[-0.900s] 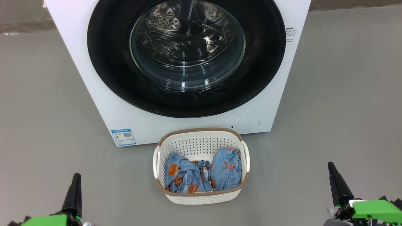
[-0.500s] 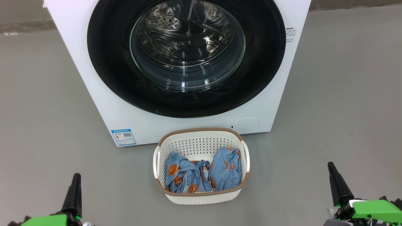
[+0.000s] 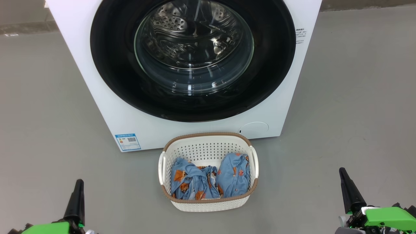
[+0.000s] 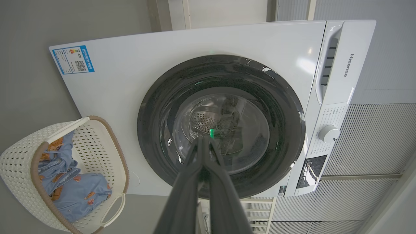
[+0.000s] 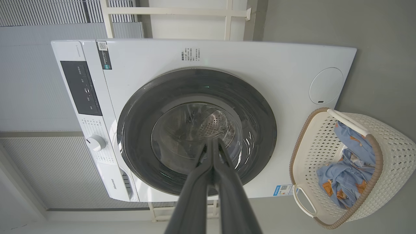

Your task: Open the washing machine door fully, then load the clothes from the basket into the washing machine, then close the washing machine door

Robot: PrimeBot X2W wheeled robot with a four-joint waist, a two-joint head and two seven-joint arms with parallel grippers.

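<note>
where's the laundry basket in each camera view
head view: basket at bottom centre, in front of the washing machine.
left wrist view: basket in the lower left corner.
right wrist view: basket at the right edge, lower half.
shared landmark: blue sticker on the washing machine's front.

Glossy black door [image 3: 107,65], perforated plastic basket [image 3: 208,148], soft cloth clothes [image 3: 232,175].

Door [image 3: 107,65] slightly ajar on washer [image 3: 94,97], basket [image 3: 208,204] of clothes [image 3: 234,175] on floor [image 3: 357,97] just before it, left gripper [image 3: 78,187] and right gripper [image 3: 344,177] closed, well back.
</note>
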